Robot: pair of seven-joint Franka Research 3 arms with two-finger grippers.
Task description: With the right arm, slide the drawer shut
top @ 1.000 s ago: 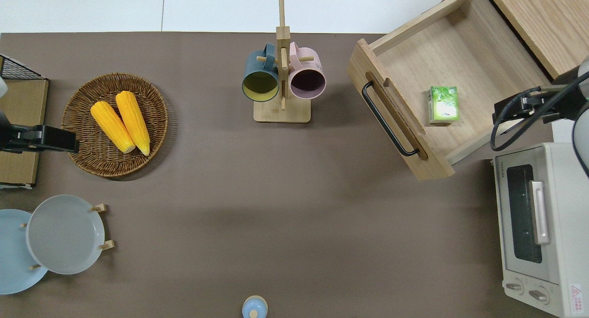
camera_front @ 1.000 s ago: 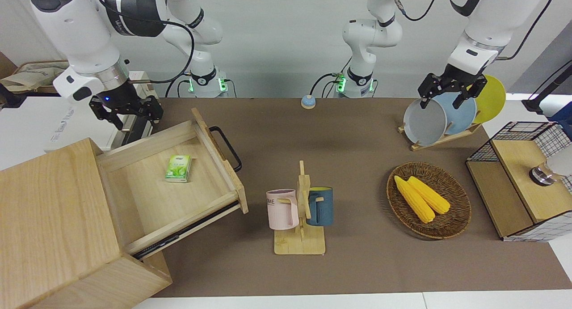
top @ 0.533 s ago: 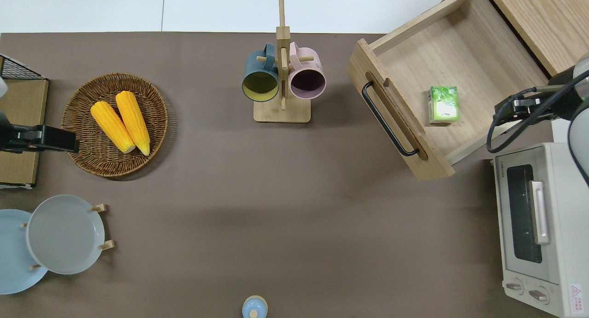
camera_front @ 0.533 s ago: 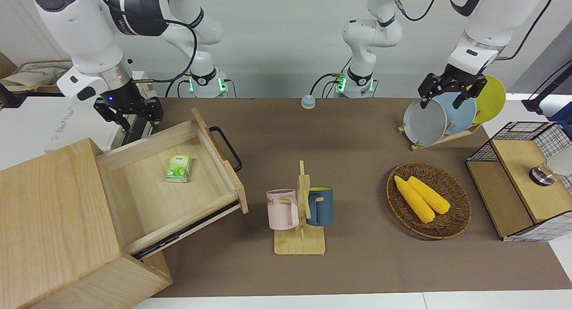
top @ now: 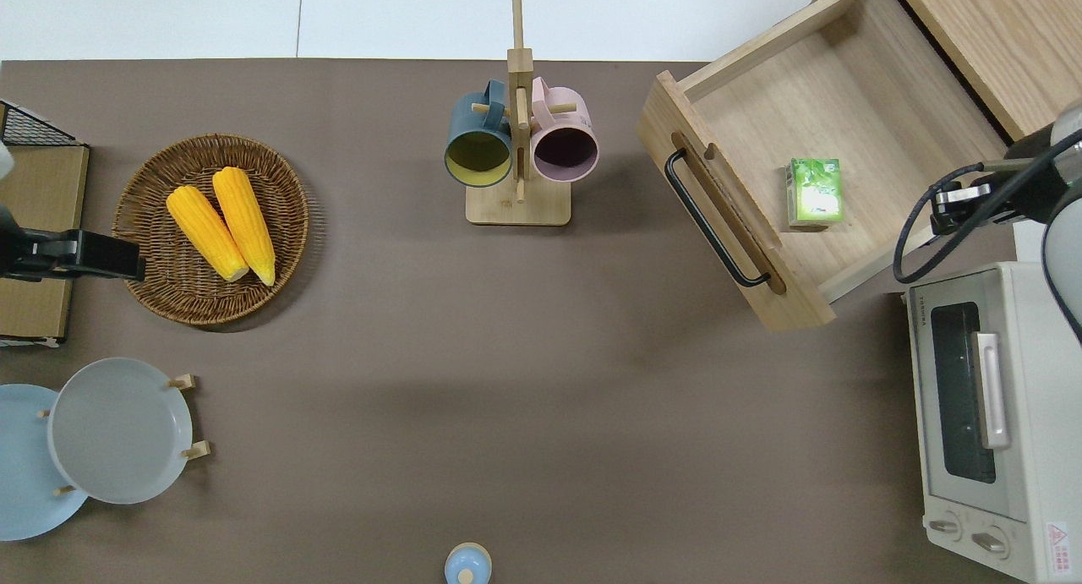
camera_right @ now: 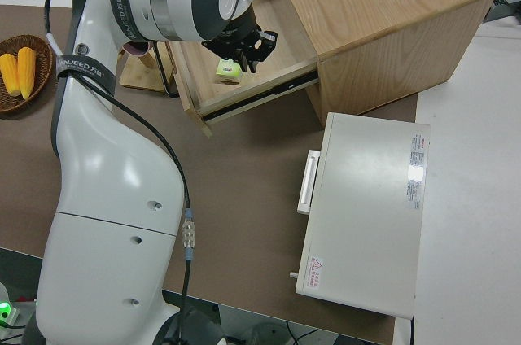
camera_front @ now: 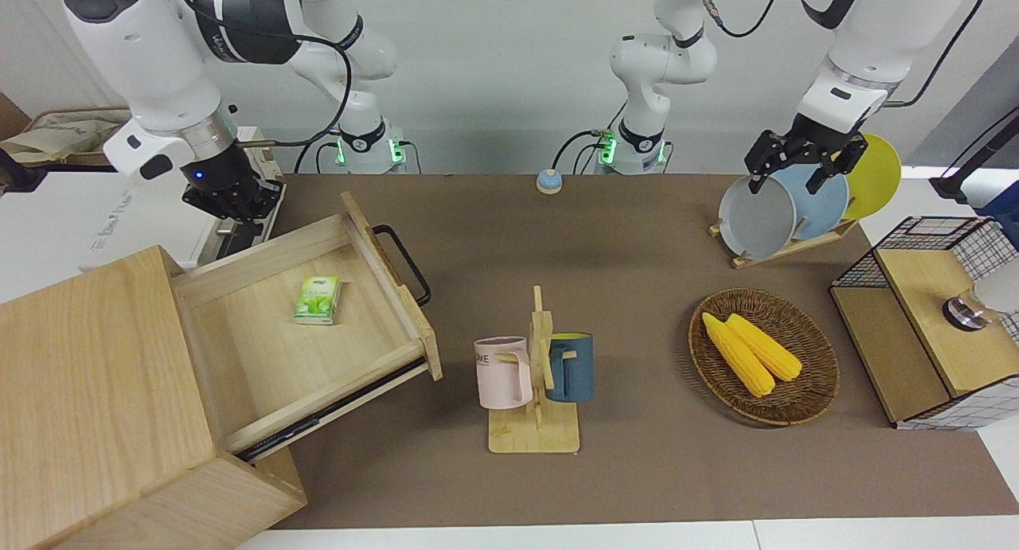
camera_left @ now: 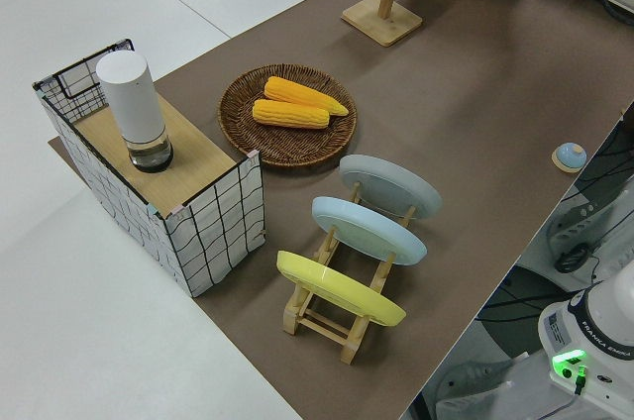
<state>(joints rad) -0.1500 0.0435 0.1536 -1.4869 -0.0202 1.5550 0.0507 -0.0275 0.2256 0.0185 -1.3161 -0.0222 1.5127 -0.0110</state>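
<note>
- Pale wood is the material of the wide, shallow drawer (camera_front: 318,327), which stands pulled far out of its big pale-wood box cabinet (camera_front: 103,407) at the right arm's end of the table.
- The black metal bar handle (top: 714,221) on the drawer front points toward the middle of the brown table (top: 507,398).
- Inside the drawer lies a small green and white carton (top: 815,193), flat on the drawer floor and apart from the walls.
- The black two-finger right gripper (camera_front: 235,204) of the white right arm hangs at the drawer's side wall nearer to the robots, close to the cabinet and well apart from the handle.
- I cannot tell whether its fingers are spread or together; it has hold of nothing that I can see.
- A blue light shows on the wrist just above this gripper.
- The white oven (top: 989,415) with a steel handle stands just beside this gripper, nearer to the robots than the drawer.
- The wooden mug stand (camera_front: 535,407) with a pink mug (camera_front: 501,372) and a dark blue mug (camera_front: 571,367) stands well apart from the gripper, toward the table middle.
- The left arm is parked; its left gripper (camera_front: 800,164) has the fingers spread and carries nothing.
- At the left arm's end of the table are a round wicker basket (camera_front: 812,391) with two yellow corn cobs (camera_front: 750,353), a wooden rack with grey, blue and yellow plates (camera_front: 796,204), and a wood box with black wire mesh (camera_front: 923,327).
</note>
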